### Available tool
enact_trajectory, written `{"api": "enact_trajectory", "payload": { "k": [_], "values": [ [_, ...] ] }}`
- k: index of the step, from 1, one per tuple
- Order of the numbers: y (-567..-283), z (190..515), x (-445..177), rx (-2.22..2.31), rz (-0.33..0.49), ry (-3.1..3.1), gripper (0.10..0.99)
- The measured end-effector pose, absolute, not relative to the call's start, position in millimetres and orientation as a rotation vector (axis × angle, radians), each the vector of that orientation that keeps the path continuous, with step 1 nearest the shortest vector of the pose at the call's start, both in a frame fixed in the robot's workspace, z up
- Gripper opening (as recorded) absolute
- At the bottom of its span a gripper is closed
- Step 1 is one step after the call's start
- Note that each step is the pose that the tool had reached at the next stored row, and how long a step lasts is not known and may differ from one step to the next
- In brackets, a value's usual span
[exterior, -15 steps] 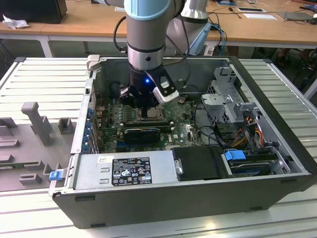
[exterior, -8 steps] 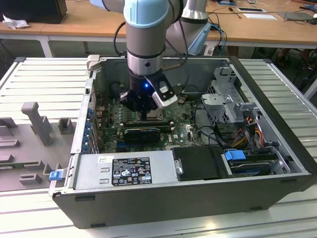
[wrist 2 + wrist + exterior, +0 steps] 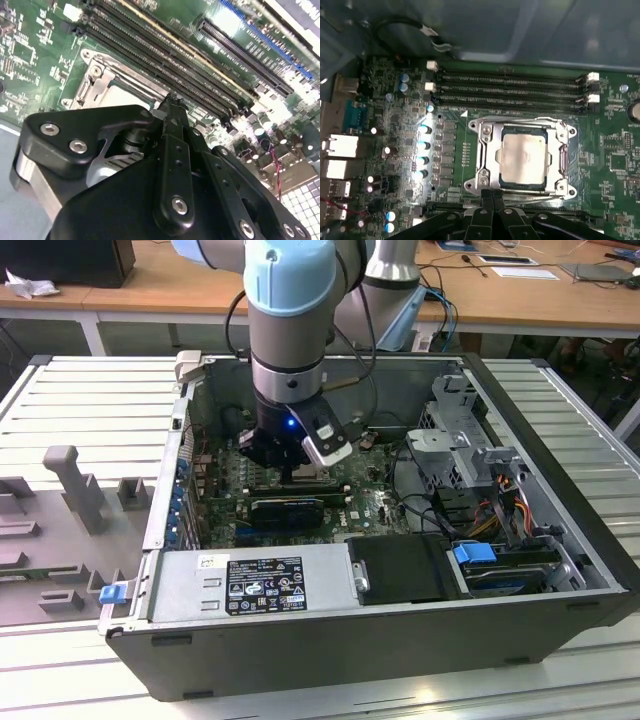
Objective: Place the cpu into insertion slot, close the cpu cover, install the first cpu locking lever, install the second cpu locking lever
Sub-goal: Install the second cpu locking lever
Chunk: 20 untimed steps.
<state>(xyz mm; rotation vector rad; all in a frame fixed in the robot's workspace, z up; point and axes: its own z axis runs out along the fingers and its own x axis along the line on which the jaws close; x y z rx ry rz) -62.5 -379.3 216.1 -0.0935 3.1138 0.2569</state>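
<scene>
The cpu (image 3: 522, 159) is lying flat in the insertion slot (image 3: 559, 186), its pale silvery face showing through the large square window of the cpu cover (image 3: 485, 150), which is lying down flat over the socket and framing the chip on all sides. In the first wrist view the fingers (image 3: 487, 207) are standing just beside the near edge of the socket frame, off the chip itself, their tips meeting the frame's rim near one corner. The two tips are sitting pressed together with no gap visible and nothing pinched between them. In the second wrist view the gripper (image 3: 171, 107) is ending in the same joined tip, sitting at the edge of the socket's metal frame (image 3: 95, 80), next to the nearest long black memory slot (image 3: 165, 60).

Four memory slots are running in a row along the far side of the socket in the first wrist view, and a column of small round capacitors (image 3: 422, 145) is standing on the green board (image 3: 385, 125) to one side.

In the exterior view the arm (image 3: 285, 330) is reaching straight down into an open computer case (image 3: 560, 490), the gripper (image 3: 290, 472) sitting low over the board. The case is lying on its side on a ribbed metal surface (image 3: 80, 400), with grey fixtures (image 3: 75, 485) on the exterior view's left.
</scene>
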Motion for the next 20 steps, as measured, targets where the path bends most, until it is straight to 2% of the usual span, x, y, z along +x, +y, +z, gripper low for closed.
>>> {"api": "enact_trajectory", "payload": {
  "k": [20],
  "values": [
    [-400.9,204.8,-75.0,-0.128,0.439,3.090,0.106]
  ]
}}
